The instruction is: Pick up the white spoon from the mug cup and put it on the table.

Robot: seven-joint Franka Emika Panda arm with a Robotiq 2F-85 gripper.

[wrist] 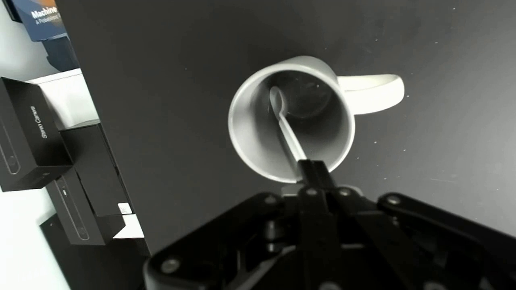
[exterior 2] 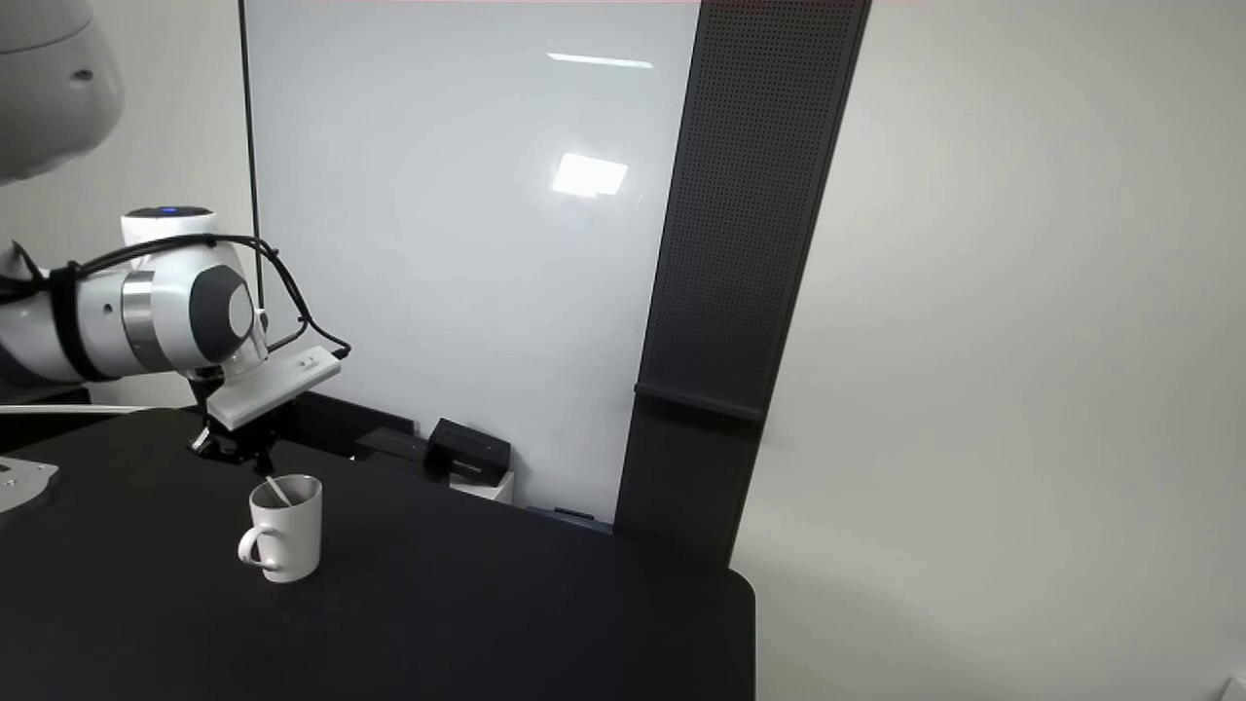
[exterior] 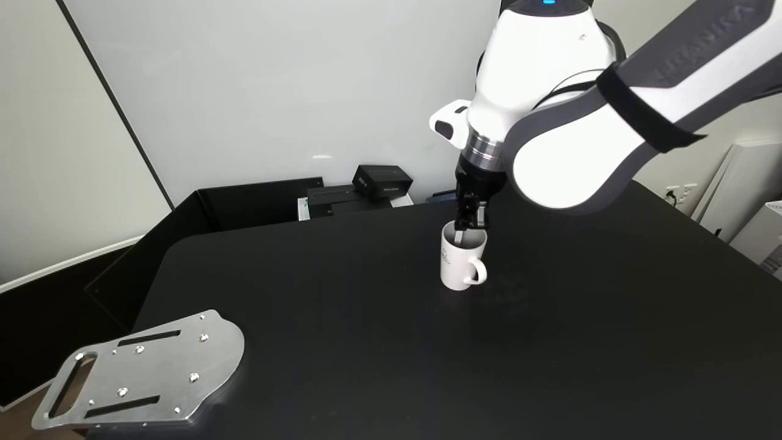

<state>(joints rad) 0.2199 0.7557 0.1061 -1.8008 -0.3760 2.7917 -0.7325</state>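
Note:
The white mug cup [exterior: 455, 267] stands upright on the black table [exterior: 342, 342]; it also shows in an exterior view [exterior 2: 297, 540] and in the wrist view [wrist: 246, 137]. The white spoon [wrist: 291, 139] leans inside the mug, its bowl down near the bottom and its handle rising to the rim. The handle also shows in both exterior views [exterior: 458, 237] [exterior 2: 279, 492]. My gripper [wrist: 314, 162] is at the rim, fingers together, shut on the top end of the spoon handle, which the fingers hide. It also shows in both exterior views [exterior: 463, 228] [exterior 2: 263, 469].
A grey metal plate [exterior: 153, 366] with slots lies at a table corner. Black boxes [exterior: 382, 182] stand past the table's back edge, also in the wrist view [wrist: 36, 137], beside a blue book [wrist: 42, 18]. The mug's handle [wrist: 375, 96] sticks out sideways. A whiteboard wall [exterior 2: 467, 195] stands behind.

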